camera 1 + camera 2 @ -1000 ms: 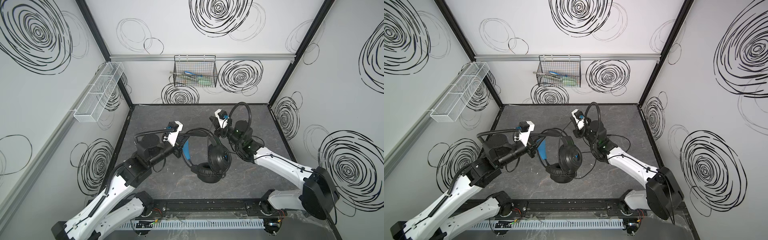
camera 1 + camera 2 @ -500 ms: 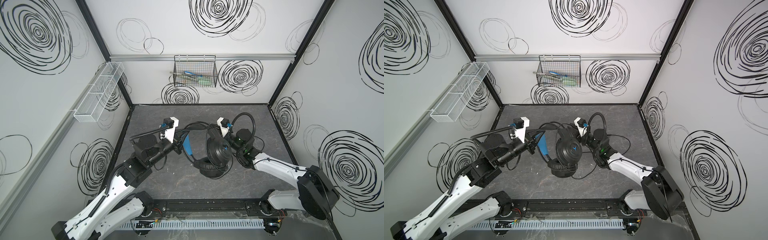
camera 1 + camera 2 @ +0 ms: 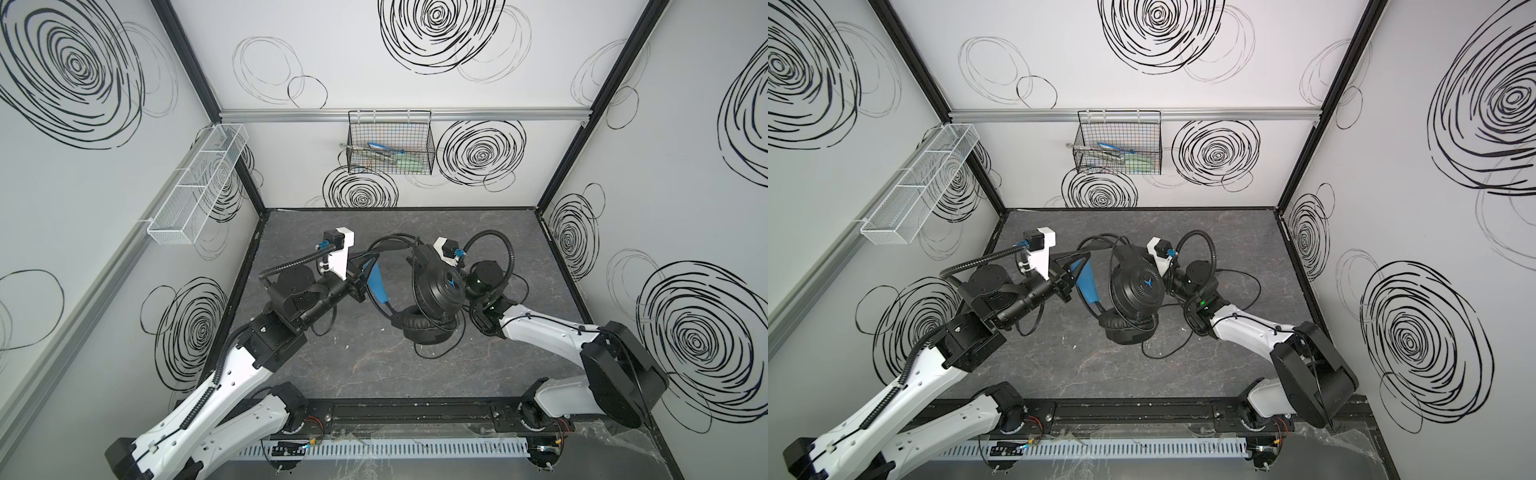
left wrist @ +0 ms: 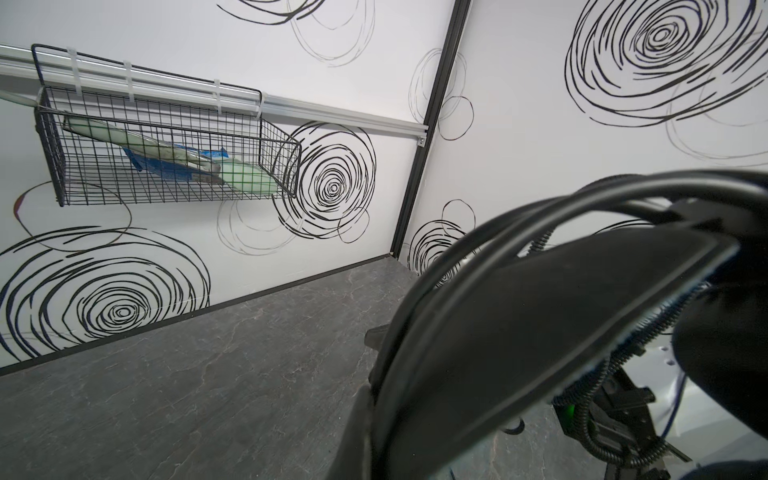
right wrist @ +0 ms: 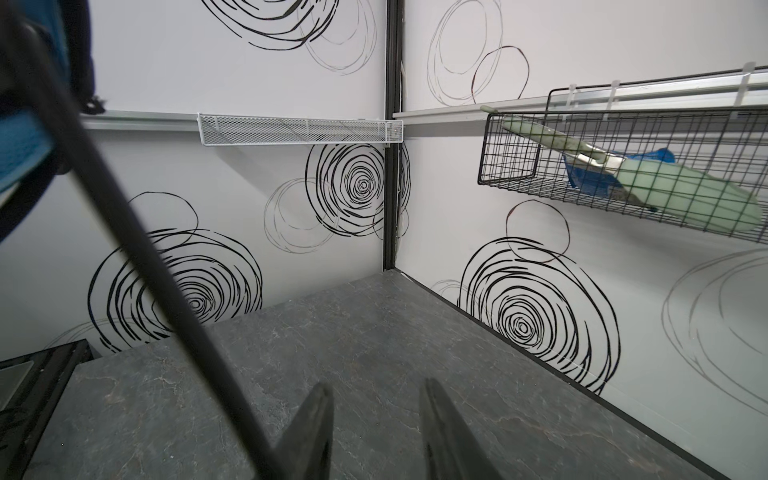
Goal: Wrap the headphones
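Note:
The black headphones hang tilted above the table, one earcup over the other, in both top views. My left gripper is shut on their headband beside the blue strap. In the left wrist view the headband fills the lower right of the frame against my left gripper. My right gripper is open with nothing between its fingers. It sits behind the upper earcup, hidden in both top views. The thin cable trails loose on the table.
A black wire basket holding utensils hangs on the back wall. A white mesh shelf is fixed to the left wall. More cable loops on the table beside the right arm. The arms' base rail runs along the front.
The right gripper went from shut to open and moved in close behind the upper earcup. The left arm shifted the headphones slightly toward the back, turning the earcup's outer face upward.

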Robot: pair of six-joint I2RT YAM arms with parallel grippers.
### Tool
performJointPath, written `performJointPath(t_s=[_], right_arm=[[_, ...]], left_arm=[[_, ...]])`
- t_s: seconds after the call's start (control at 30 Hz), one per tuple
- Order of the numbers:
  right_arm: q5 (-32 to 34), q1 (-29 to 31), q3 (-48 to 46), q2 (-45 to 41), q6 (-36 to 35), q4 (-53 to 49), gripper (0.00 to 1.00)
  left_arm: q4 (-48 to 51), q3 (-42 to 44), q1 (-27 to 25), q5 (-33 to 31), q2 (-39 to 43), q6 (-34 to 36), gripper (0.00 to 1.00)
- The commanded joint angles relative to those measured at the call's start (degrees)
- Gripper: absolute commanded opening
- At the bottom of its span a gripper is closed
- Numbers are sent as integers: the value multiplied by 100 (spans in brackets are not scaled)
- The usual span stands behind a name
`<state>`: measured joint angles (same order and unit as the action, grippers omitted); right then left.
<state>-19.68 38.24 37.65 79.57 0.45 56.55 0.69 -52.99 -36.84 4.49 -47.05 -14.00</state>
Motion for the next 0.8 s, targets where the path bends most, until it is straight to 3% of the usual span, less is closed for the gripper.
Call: performJointPath(t_s=[0.0, 0.27, 0.77], right_arm=[[-106, -27, -97, 41, 157, 564, 40], [-233, -27, -179, 49, 254, 709, 51], [-338, -18, -587, 202, 591, 1075, 45]], left_arm=[[-963, -410, -7, -164, 39, -517, 0], [-1036, -625, -16, -629, -32, -923, 0], [-1024, -961, -10, -1655, -342, -1294, 0]])
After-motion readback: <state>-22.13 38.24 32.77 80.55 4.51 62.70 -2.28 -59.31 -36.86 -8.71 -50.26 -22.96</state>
